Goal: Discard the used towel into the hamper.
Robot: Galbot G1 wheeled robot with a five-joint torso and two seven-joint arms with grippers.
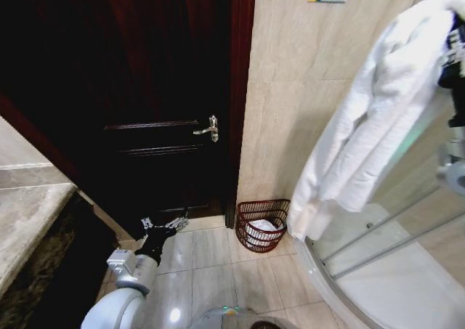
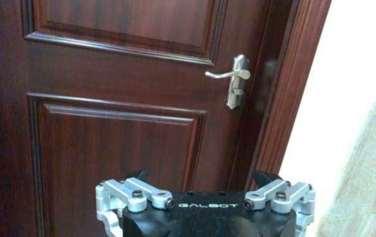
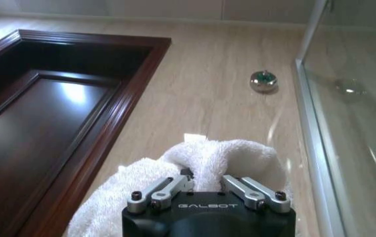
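The white towel (image 1: 378, 118) hangs high at the right in the head view, draped in long folds that end above the floor. My right gripper (image 1: 452, 57) holds its top end; in the right wrist view that gripper (image 3: 204, 177) is shut on the bunched towel (image 3: 207, 155). The hamper (image 1: 260, 211), a small reddish-brown openwork basket, stands on the floor against the tiled wall beside the door frame, below and left of the towel's lower end. Something white lies inside it. My left gripper (image 1: 164, 224) hangs low near the door, open and holding nothing (image 2: 201, 177).
A dark wooden door (image 1: 145, 89) with a metal lever handle (image 1: 209, 129) is shut at the left. A curved glass shower enclosure (image 1: 392, 234) takes up the right. A stone counter (image 1: 29, 220) runs along the far left. Pale floor tiles (image 1: 211, 263) lie before the hamper.
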